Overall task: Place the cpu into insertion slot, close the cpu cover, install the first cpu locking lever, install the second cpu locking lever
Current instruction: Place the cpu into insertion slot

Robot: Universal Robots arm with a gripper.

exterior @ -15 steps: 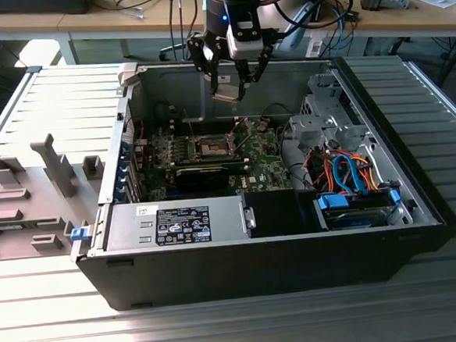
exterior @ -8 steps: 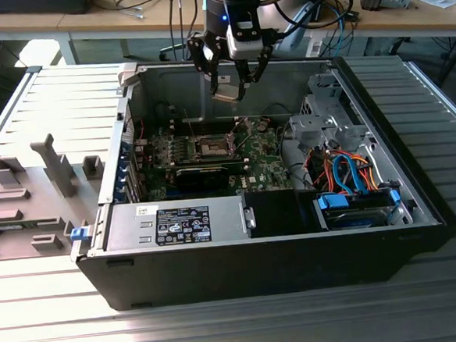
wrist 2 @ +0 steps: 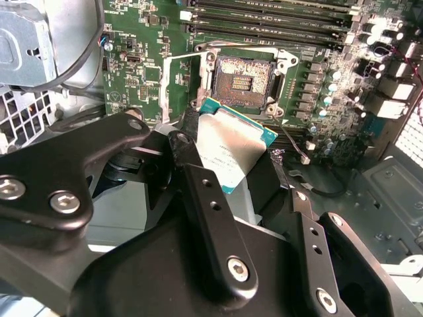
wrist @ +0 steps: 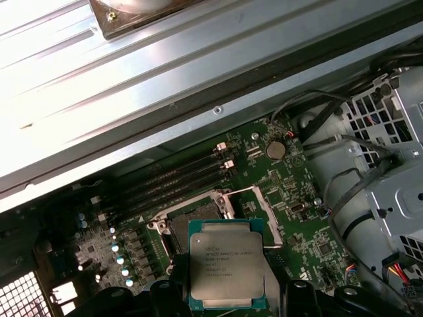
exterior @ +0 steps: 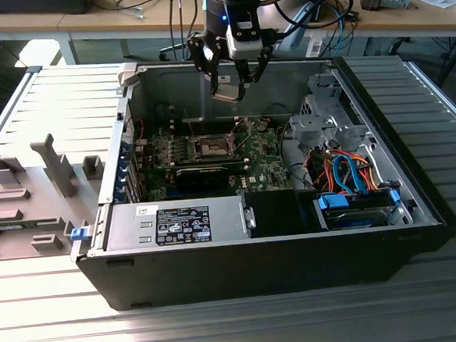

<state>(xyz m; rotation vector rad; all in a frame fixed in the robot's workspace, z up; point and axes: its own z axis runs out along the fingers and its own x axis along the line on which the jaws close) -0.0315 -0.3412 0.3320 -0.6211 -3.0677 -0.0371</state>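
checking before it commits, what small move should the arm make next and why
Probably a slow descent toward the insertion slot, keeping the chip centred over it. The gripper holds the cpu in the air above the board, the slot is bare, and the cpu cover is swung open.

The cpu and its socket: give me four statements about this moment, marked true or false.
1. The hand grips the cpu. True.
2. The cpu sits in the insertion slot. False: the slot is bare, and the cpu is held clear of it.
3. The cpu cover is shut over the slot. False: it is swung open beside the slot.
4. The computer case lies with its side open. True.
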